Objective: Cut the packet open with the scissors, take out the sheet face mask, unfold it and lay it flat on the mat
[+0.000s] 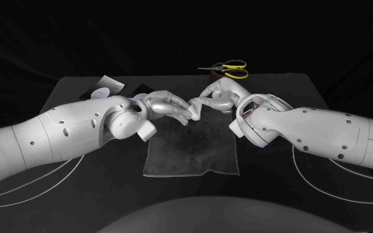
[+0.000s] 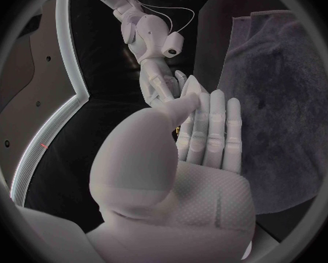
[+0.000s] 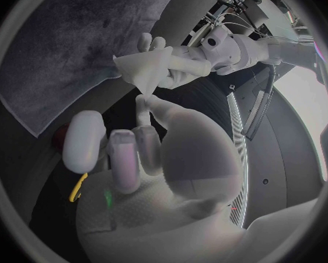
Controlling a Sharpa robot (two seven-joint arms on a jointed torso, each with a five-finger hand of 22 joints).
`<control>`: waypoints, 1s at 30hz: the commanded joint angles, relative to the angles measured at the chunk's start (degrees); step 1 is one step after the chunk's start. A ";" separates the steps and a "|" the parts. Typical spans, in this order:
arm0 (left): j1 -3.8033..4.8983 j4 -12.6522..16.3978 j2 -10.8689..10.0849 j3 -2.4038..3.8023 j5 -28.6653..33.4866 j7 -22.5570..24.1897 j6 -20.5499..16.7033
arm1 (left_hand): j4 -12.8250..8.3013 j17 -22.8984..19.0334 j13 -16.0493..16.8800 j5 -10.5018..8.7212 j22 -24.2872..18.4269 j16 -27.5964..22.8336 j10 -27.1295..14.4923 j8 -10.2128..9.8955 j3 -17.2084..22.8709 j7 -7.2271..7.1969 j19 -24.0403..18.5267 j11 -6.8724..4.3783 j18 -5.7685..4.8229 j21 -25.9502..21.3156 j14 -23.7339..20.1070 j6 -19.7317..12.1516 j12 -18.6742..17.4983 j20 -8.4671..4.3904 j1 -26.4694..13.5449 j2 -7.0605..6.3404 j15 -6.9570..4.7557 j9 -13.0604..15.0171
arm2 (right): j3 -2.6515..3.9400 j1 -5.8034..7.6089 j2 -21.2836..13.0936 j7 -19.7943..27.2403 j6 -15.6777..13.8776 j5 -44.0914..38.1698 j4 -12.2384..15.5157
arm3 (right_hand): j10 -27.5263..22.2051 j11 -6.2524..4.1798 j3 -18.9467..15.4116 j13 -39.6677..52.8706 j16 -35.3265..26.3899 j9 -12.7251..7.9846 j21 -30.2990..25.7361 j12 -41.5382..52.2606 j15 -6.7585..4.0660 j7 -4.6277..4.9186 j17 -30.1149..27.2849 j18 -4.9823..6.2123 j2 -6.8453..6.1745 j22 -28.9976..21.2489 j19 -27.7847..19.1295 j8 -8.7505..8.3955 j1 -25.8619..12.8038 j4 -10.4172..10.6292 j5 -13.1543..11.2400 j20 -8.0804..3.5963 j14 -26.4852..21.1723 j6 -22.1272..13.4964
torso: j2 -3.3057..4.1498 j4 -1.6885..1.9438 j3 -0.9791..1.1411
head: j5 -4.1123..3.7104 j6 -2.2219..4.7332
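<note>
Two hands meet above the far end of the grey mat on the black table; left hand pinches the folded sheet mask; right hand touches the mask's corner with a fingertip, grip indeterminable; scissors at the table's far edge; packet far-left.

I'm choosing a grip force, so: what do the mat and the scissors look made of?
The mat looks like soft grey fabric, matte, with a fuzzy nap and limp uneven edges. The scissors have glossy yellow handles, likely plastic; the thin blades look like metal, but are too small to be sure.
</note>
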 commanded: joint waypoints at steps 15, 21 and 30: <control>0.06 0.55 -0.25 0.05 0.92 0.09 -0.65 | -0.01 0.07 0.06 0.29 0.16 0.40 -0.24 0.19 0.26 -0.07 -0.55 0.02 -0.05 0.22 -0.14 0.38 0.23 0.09 -0.26 0.40 -0.37 0.10 | 0.05 -0.16 -3.50 0.29 -2.96 3.24 2.46 | 4.43 -0.27 5.96 10.21 0.18 2.50 0.38 0.33 -0.56 -0.62 11.70 -0.29 -0.01 9.02 0.27 1.80 -0.75 -5.42 0.13 -0.26 5.08 0.62 | -0.05 -0.06 -0.03 | -0.30 0.04; 0.05 1.68 -0.48 0.04 2.36 0.05 -0.94 | 0.01 0.08 0.07 0.29 0.20 0.42 -0.24 0.19 0.31 -0.08 -0.58 0.02 -0.04 0.26 -0.14 0.39 0.26 0.11 -0.31 0.39 -0.36 0.11 | 0.03 -0.36 -4.94 0.72 -5.88 3.66 3.42 | 4.47 -0.30 6.24 10.30 0.17 2.66 0.71 0.49 -0.58 -0.66 11.69 -0.35 -0.13 9.10 0.39 1.99 -0.94 -5.64 0.13 -0.28 5.08 0.62 | -0.01 0.00 0.01 | -0.46 0.22; 0.02 4.39 -0.84 -0.02 6.90 -0.56 -3.73 | 0.17 0.12 0.09 0.28 0.34 0.50 -0.24 0.23 0.41 -0.09 -0.63 0.01 -0.01 0.38 -0.09 0.44 0.37 0.16 -0.64 0.36 -0.34 0.15 | 0.03 -0.85 -6.21 3.57 -10.93 5.37 4.99 | 4.56 -0.38 6.88 10.46 0.27 2.96 1.24 0.77 -0.66 -0.74 11.81 -0.44 -0.24 9.24 0.59 2.33 -1.20 -6.08 0.13 -0.34 5.11 0.64 | -0.01 0.00 0.01 | -0.56 0.37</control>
